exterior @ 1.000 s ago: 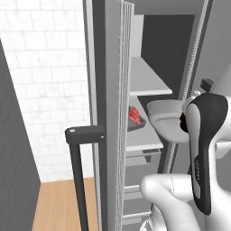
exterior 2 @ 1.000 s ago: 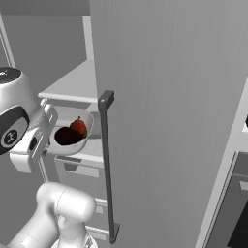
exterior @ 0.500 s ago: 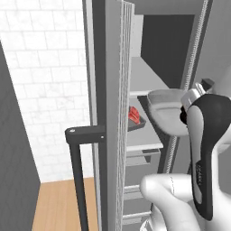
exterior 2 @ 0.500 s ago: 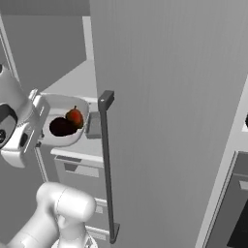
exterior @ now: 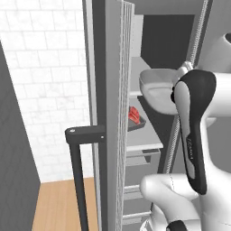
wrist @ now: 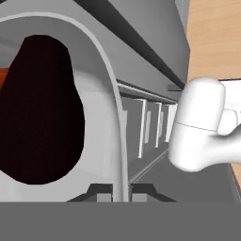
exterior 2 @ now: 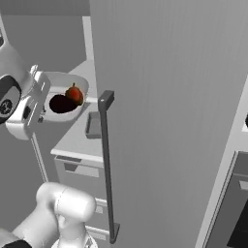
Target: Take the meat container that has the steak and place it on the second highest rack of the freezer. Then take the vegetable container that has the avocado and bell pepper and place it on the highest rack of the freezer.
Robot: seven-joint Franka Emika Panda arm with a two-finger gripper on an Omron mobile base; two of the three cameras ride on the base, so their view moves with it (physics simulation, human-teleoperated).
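Above the shelf bearing the tray [exterior 2: 93,126], the tool [wrist: 114,194] gripped the bowl's [exterior 2: 72,82] near rim, the top freezer [exterior 2: 174,97] rack lying farther in.

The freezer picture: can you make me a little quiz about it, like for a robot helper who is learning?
1. True or false: the hand is shut on the rim of the bowl.
2. Which two foods lie in the bowl? A) avocado and pepper B) steak and avocado C) steak and pepper
3. Where is the tray with the steak?

Key: 1 true. 2 A. 3 On a shelf inside the freezer, lower than the held bowl.
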